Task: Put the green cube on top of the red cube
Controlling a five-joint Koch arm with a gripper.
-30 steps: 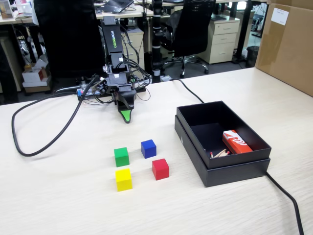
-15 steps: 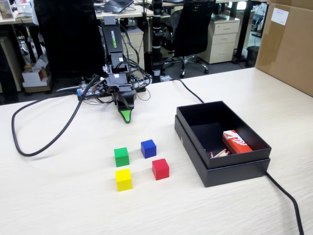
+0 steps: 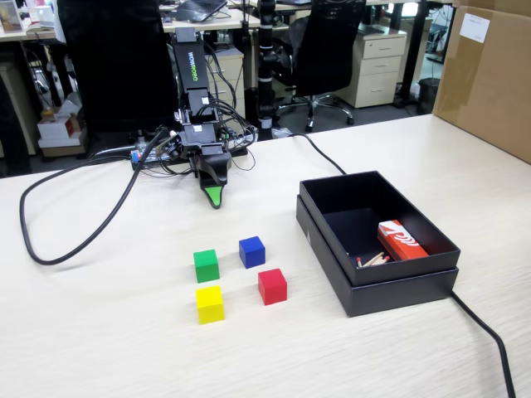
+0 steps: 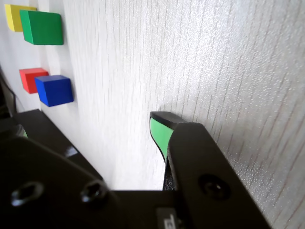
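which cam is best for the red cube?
Fixed view: the red cube sits whole and unobstructed on the table, right of the yellow cube. In the wrist view it's small at the left edge, partly hidden behind the blue cube.

green cube [image 3: 206, 265], red cube [image 3: 272, 286], blue cube [image 3: 251, 251], yellow cube [image 3: 210, 304], black box [image 3: 390, 286], green-tipped black pincer [image 3: 215, 197]

Black arm [image 3: 192, 91] — green lettering, tangled black cables, green-tipped jaws.

green cube [image 3: 206, 265] left of blue cube [image 3: 251, 251], red cube [image 3: 272, 286] in front — box [image 3: 398, 282] at right
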